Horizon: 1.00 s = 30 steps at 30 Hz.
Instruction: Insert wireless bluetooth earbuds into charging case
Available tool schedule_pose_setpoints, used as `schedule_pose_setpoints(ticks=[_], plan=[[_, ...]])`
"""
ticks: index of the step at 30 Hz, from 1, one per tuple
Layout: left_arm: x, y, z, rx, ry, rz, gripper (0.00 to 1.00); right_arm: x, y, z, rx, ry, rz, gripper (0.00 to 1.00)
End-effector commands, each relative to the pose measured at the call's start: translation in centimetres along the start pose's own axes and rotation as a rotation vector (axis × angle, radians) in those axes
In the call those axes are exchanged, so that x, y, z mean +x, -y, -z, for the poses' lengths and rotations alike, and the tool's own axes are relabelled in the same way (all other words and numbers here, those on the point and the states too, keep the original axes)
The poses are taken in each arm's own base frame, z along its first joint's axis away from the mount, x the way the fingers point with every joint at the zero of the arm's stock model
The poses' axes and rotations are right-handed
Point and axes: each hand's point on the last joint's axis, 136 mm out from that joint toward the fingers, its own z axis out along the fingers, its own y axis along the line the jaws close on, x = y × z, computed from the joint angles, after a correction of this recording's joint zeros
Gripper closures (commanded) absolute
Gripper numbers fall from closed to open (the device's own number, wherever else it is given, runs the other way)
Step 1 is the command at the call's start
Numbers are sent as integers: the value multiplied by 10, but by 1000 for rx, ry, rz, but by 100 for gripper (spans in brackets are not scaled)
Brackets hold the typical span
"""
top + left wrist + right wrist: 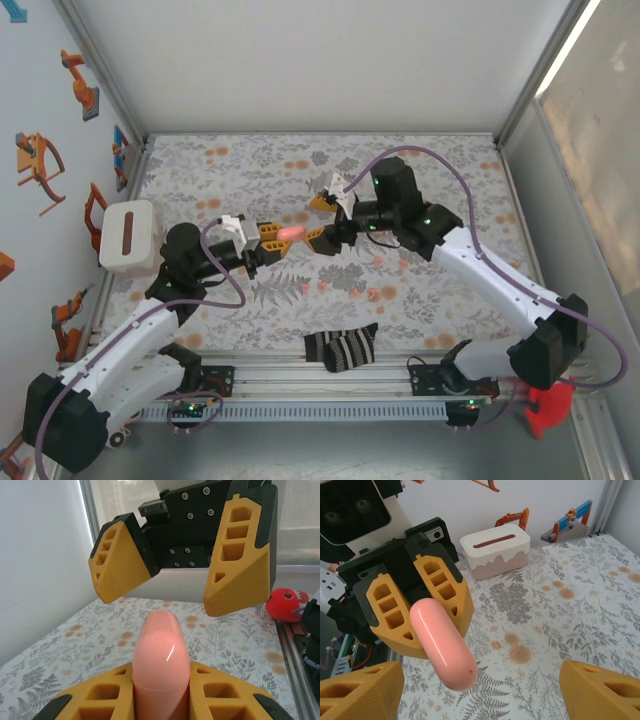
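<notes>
A white tissue box (127, 238) sits on a floral cloth (440, 170), well left of the left gripper (285, 236). A striped sock (341, 347) lies nearer the front edge, to that gripper's right. A red toy (547, 408) rests far right, off the cloth.

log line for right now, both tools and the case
left tool: shut on pink case, held above cloth | right tool: open, facing case, not touching

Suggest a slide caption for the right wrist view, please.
Left gripper holds the pink charging case before the open right gripper.
</notes>
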Motion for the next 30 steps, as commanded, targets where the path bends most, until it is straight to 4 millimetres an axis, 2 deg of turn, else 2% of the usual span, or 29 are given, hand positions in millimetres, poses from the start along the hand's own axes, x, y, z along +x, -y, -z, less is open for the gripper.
schedule_pose_setpoints(ticks=[1,9,30], plan=[[-15,7,2,27,50,-59,100,-12,-4,-2,-14,28,31,20],[-16,11,4,39,53,-54,100,-10,5,-10,18,10,25,21],[-13,16,5,62,26,-59,100,-32,11,1,85,48,88,23]])
